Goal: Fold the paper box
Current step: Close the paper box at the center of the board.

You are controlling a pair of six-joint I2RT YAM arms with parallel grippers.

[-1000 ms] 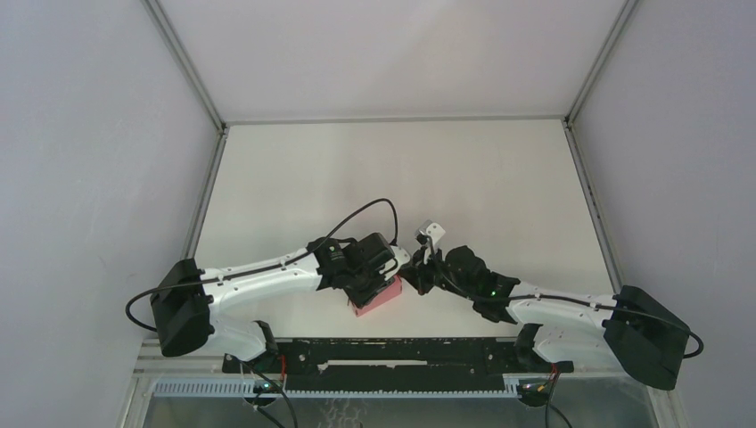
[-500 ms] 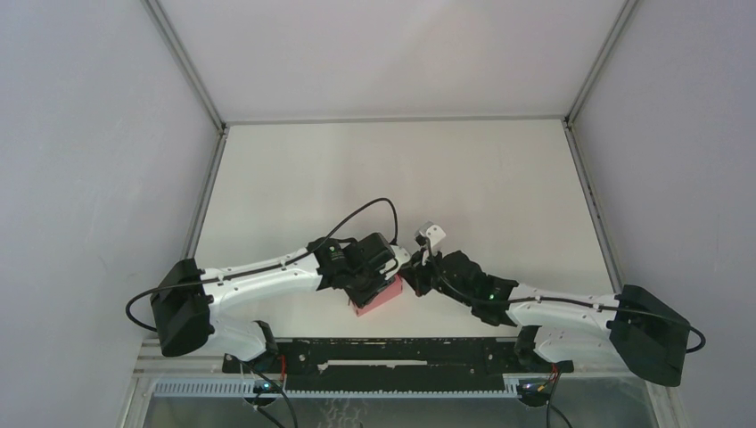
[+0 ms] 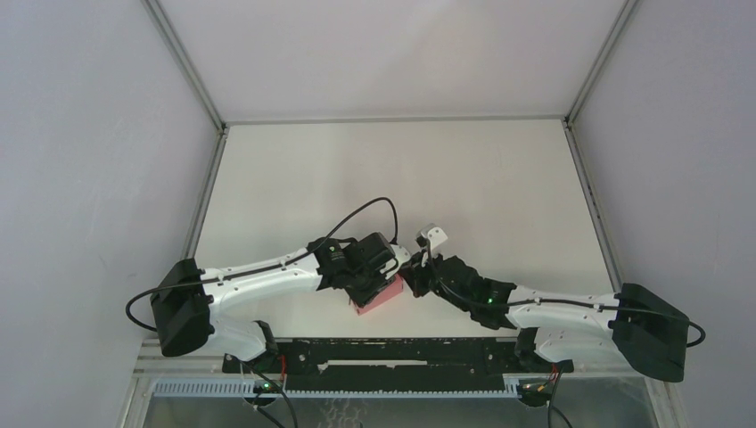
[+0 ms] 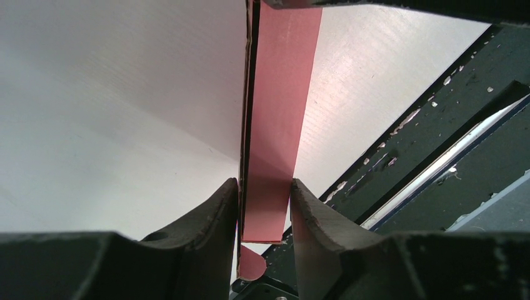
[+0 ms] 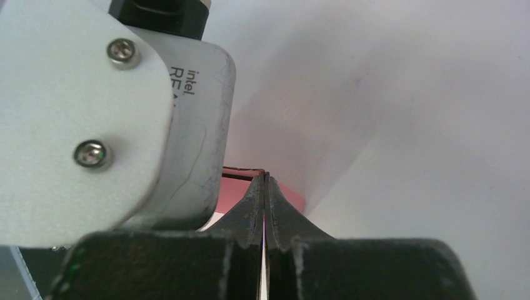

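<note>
The left gripper [image 4: 264, 182] is partly open, both fingers pressed against the sides of the pink paper box [image 4: 278, 119], which it holds edge-up close to the middle of the counter's [image 3: 401, 169] near edge. The right gripper [image 5: 265, 178] is fully closed, its tips at the box's right edge; whether they pinch a flap cannot be told.

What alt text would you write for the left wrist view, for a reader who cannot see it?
The left gripper grips the pink paper box between its two dark fingers; the box runs away from them as a narrow pink strip to the top edge. Behind lies the white table, and on the right a dark rail with scuffed paint.
</note>
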